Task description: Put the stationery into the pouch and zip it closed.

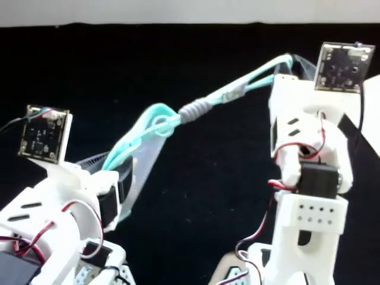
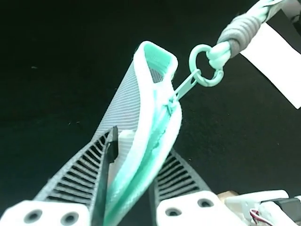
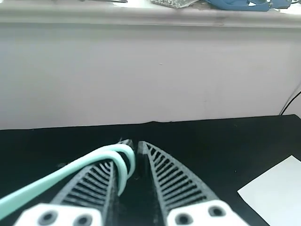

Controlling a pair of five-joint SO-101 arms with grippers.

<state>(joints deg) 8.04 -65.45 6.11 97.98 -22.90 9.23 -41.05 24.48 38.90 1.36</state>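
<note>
Mint-green translucent zip pouch (image 1: 139, 157) is held off black table (image 1: 208, 202), near-left, clamped edge-on in left gripper (image 2: 138, 146), which serves as anchor. Right gripper (image 3: 135, 143), far-right, is clenched on mint cord wrist strap (image 1: 237, 92) clipped to zipper pull (image 2: 181, 89). Strap is taut, likely so pull drags zip along pouch.

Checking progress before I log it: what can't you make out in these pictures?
Pouch contents: left wrist view, its own walls hide them.
Pouch's lower end: same view, covered by the left hand, cut by the edge.
Right hand's grip on the strap: high view, partly hidden behind that arm's gripper body.
</note>
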